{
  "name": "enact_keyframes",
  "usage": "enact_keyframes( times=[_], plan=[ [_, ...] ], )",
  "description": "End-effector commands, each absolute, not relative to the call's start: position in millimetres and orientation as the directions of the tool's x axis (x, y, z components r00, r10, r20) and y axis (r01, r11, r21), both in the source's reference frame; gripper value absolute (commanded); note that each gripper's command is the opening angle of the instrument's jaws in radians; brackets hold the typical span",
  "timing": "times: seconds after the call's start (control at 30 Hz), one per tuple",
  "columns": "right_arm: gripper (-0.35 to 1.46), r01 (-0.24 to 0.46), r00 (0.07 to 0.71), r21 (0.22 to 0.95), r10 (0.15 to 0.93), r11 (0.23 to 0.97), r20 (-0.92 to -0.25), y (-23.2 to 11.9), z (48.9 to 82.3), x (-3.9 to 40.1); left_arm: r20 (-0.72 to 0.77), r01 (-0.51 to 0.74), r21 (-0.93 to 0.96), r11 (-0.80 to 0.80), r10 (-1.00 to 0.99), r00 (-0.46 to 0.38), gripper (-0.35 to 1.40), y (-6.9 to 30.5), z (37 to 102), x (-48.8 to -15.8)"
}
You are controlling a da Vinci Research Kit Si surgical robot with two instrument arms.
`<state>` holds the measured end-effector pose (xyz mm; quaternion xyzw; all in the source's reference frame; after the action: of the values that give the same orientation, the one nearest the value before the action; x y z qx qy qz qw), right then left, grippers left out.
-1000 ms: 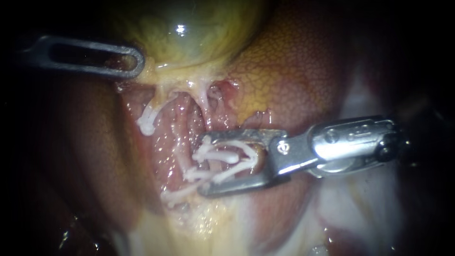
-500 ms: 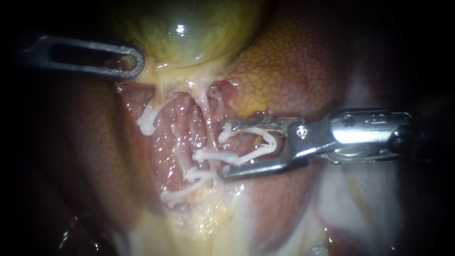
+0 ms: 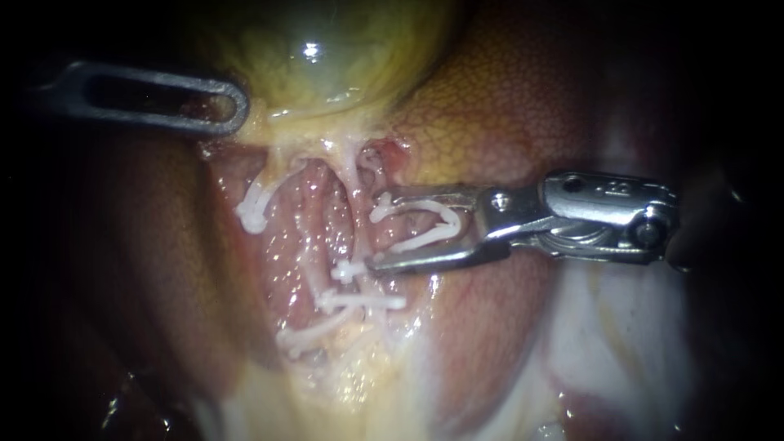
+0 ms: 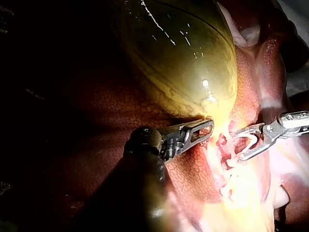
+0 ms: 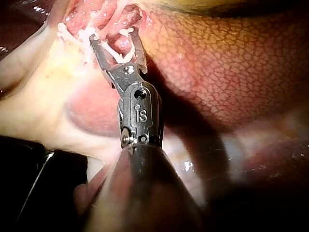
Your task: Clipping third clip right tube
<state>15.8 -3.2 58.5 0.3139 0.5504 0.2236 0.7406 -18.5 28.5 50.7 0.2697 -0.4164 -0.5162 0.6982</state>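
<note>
Right instrument: hand spread, grasping an open white clip along both jaws. Right tube: at the tips, above placed clips. Left instrument: hand apparently clenched on the gallbladder edge. Risk: closing short catches only part of the tube.

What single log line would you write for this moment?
left instrument: at gallbladder base | right instrument: jaws holding open white clip, tips by right tube above placed clips | stage: clip not closed

Greenish gallbladder upon mottled red liver
</note>
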Motion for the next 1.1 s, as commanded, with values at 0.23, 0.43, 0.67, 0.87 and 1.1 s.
enact_keyframes(
  times=[0.23, 0.43, 0.67, 0.87, 1.1],
  plan=[
    [0.45, 0.094, 0.237, 0.729, 0.696, 0.678, -0.678, -2.9, 58.8, 17.5, 0.303, 0.497, 0.806, 0.322, -0.945, 0.12, -0.35, 28.4, 50.8, -18.5],
    [0.45, 0.166, 0.176, 0.725, 0.704, 0.668, -0.688, -2.5, 59.1, 19.3, 0.303, 0.497, 0.806, 0.322, -0.945, 0.12, -0.35, 28.4, 50.8, -18.6],
    [0.44, 0.226, 0.106, 0.716, 0.714, 0.66, -0.692, -2.1, 59.0, 20.1, 0.304, 0.497, 0.806, 0.322, -0.945, 0.12, -0.35, 28.4, 50.9, -18.6],
    [0.42, 0.272, 0.057, 0.713, 0.729, 0.646, -0.682, -1.4, 57.4, 20.1, 0.304, 0.497, 0.806, 0.322, -0.945, 0.12, -0.35, 28.4, 50.9, -18.6],
    [0.42, 0.273, 0.029, 0.722, 0.744, 0.636, -0.667, 0.0, 55.2, 20.0, 0.304, 0.497, 0.806, 0.322, -0.945, 0.12, -0.35, 28.4, 50.9, -18.6]
  ],
)
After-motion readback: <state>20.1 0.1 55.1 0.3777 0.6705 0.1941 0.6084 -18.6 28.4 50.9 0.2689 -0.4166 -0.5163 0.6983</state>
